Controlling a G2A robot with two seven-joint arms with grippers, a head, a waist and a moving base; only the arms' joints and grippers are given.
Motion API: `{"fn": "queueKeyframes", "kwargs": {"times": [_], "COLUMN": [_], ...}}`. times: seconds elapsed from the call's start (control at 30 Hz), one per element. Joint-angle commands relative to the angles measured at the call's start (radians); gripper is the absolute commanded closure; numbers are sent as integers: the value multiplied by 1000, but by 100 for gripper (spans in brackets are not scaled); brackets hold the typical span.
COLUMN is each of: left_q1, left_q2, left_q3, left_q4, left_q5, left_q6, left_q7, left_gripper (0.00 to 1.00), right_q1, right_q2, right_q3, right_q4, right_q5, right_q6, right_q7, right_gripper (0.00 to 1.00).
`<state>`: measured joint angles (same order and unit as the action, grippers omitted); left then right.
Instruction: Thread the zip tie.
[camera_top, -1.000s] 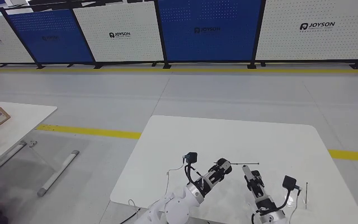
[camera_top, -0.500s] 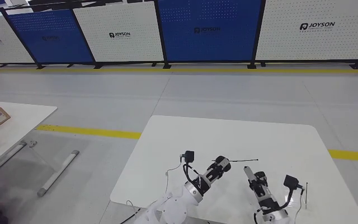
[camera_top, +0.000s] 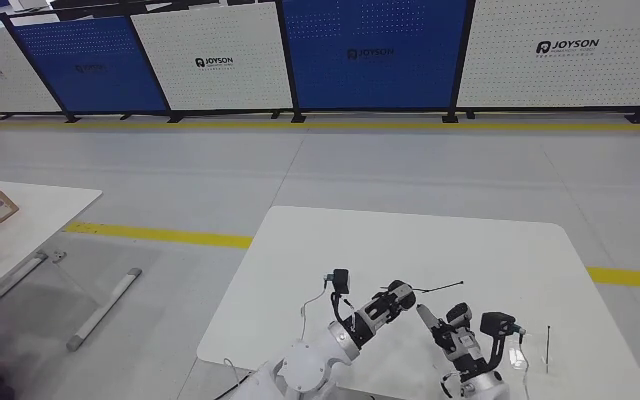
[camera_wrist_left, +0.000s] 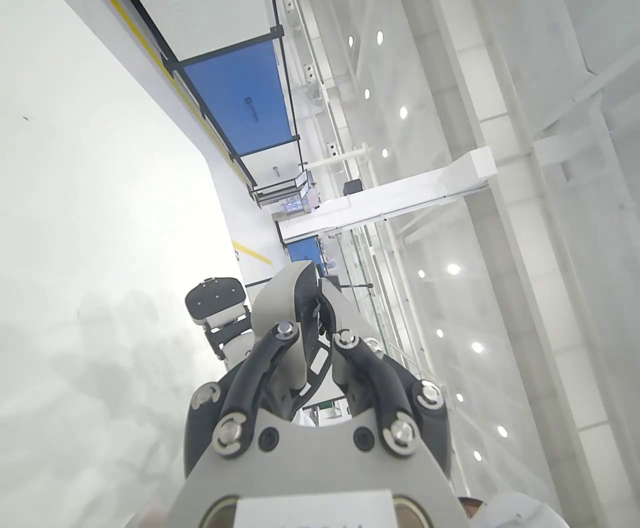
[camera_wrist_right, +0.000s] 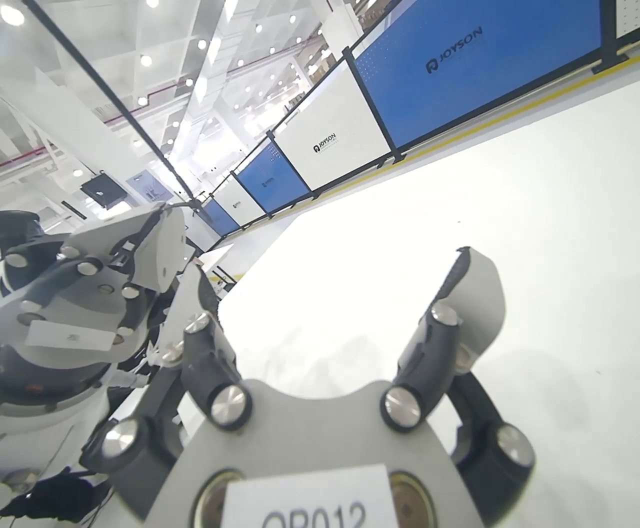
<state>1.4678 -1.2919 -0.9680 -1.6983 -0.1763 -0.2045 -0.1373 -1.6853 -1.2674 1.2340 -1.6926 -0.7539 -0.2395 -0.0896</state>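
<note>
A thin black zip tie (camera_top: 438, 288) sticks out over the white table (camera_top: 400, 240), and my left gripper (camera_top: 403, 291) is shut on one end of it. In the left wrist view the shut fingertips (camera_wrist_left: 307, 280) pinch the tie (camera_wrist_left: 356, 285), which pokes out sideways. My right gripper (camera_top: 440, 316) sits just beside and below the tie's free part, tilted toward the left gripper. In the right wrist view it (camera_wrist_right: 335, 272) stands open with nothing between its fingers. The left gripper (camera_wrist_right: 167, 215) is close by there, and the tie (camera_wrist_right: 110, 105) runs up and away from it.
A second black zip tie (camera_top: 547, 348) lies flat near the table's right front corner. The far half of the table is bare white surface. Blue and white partition panels (camera_top: 375, 55) stand well behind, beyond a yellow floor line.
My right gripper has shifted left toward the left gripper and turned to lean that way. The tie's free end has tipped slightly upward. The left gripper has barely moved.
</note>
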Motion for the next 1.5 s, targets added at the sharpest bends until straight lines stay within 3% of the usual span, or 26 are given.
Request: {"fn": "queueKeyframes", "kwargs": {"times": [0.0,0.07,0.17,0.33,0.5,0.53,0.57,0.63,0.77,0.97,1.03,1.23,1.47], "left_q1": [0,-2,-13,-13,-16,-17,-18,-21,-26,-33,-34,-37,-42], "left_q2": [-1,-3,-4,-4,-5,-6,-6,-7,-9,-11,-12,-14,-16], "left_q3": [1,6,7,7,13,15,16,19,23,34,36,47,54], "left_q4": [2,1,6,6,11,13,15,18,21,26,28,33,38], "left_q5": [-3,-48,-69,-69,-67,-67,-67,-67,-65,-63,-58,-44,-36], "left_q6": [6,24,40,40,48,49,50,53,61,66,68,74,76], "left_q7": [5,-7,-17,-17,-10,-9,-9,-7,1,4,7,22,26], "left_gripper": [100,100,100,100,100,100,100,100,100,100,100,100,100], "right_q1": [3,3,6,6,1,0,-1,1,10,16,16,14,11], "right_q2": [0,-1,-2,-2,-6,-7,-7,-8,-9,-9,-8,-7,-7], "right_q3": [3,-8,-30,-29,-19,-19,-22,-28,-41,-42,-39,-32,-35], "right_q4": [4,0,1,1,-3,-3,-4,-5,-7,-11,-12,-13,-23], "right_q5": [-28,-90,-85,-82,-90,-99,-107,-121,-146,-132,-121,-116,-120], "right_q6": [21,64,30,29,67,78,86,93,96,65,39,33,21], "right_q7": [-6,-33,-11,-7,-86,-98,-108,-98,-69,-56,-44,-45,-28], "right_gripper": [0,0,0,0,0,42,56,58,74,81,78,76,79]}}
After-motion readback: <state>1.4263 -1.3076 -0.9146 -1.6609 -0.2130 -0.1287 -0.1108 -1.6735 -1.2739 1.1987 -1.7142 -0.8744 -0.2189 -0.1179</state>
